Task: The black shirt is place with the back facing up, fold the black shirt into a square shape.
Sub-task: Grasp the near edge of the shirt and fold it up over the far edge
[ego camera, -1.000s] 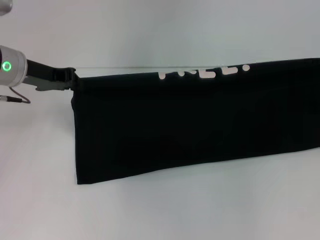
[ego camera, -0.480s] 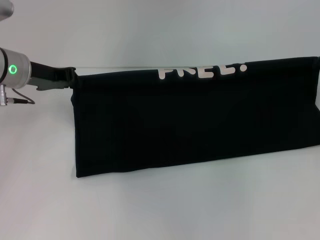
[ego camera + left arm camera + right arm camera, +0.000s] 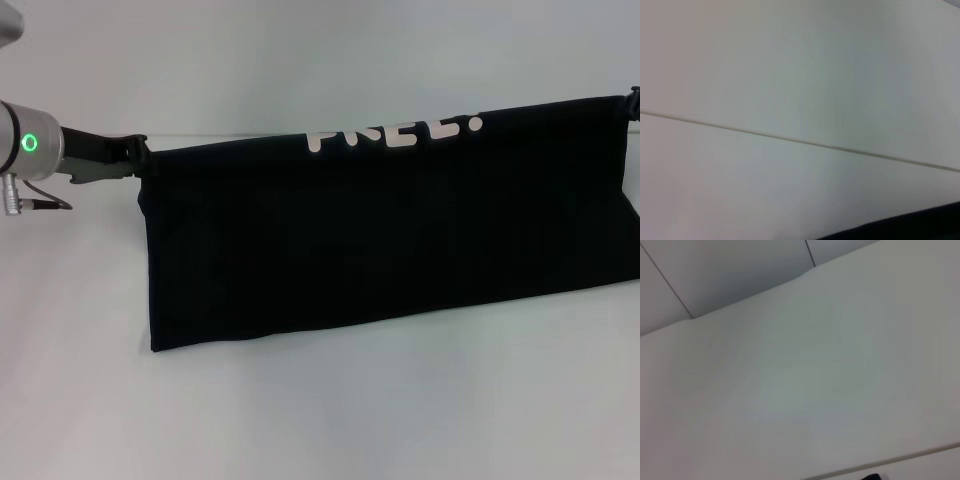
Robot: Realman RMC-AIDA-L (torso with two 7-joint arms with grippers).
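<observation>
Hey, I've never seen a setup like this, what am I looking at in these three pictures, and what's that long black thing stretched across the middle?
This is a two-armed robot, and each picture comes from one of its cameras. The wide picture is from its head, looking forward and down at a white table. The long black thing is the black shirt, with white lettering along its upper edge. The left pincer grips the upper corner on the robot's left side. At the opposite upper corner only a sliver of the right pincer shows at the picture's edge, so its grip cannot be judged. The cloth stretches taut between those corners. The other two pictures come from cameras on the wrists; they show mostly pale surfaces, with a dark strip at the edge.
</observation>
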